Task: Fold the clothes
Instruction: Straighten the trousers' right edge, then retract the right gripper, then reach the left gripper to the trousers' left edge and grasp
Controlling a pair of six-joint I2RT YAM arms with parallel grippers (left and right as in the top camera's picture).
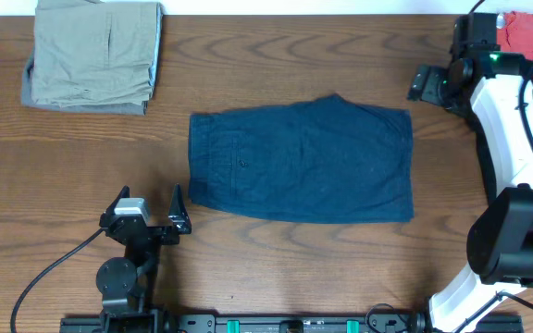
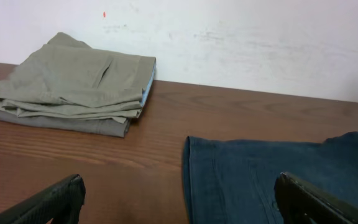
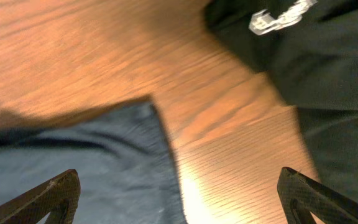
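The dark blue shorts [image 1: 301,159] lie flat in the middle of the wooden table [image 1: 63,157], waistband toward 9 o'clock and leg hems toward 3 o'clock, with nothing touching them. Off at 10 o'clock, well apart from them, sits 1 neat pile of folded khaki clothes [image 1: 93,54] near the table's far edge. At 2 o'clock, in the far corner, a bit of red cloth [image 1: 530,37] shows behind the right arm. The left gripper [image 1: 148,202] sits at about 7 o'clock, just beside the shorts' near waistband corner, its 2 fingers spread wide and holding nothing. The right gripper [image 1: 426,85] hangs at 2 o'clock, just off the shorts' far hem corner; its wrist view is blurred, yet its 2 fingers show spread apart and empty.
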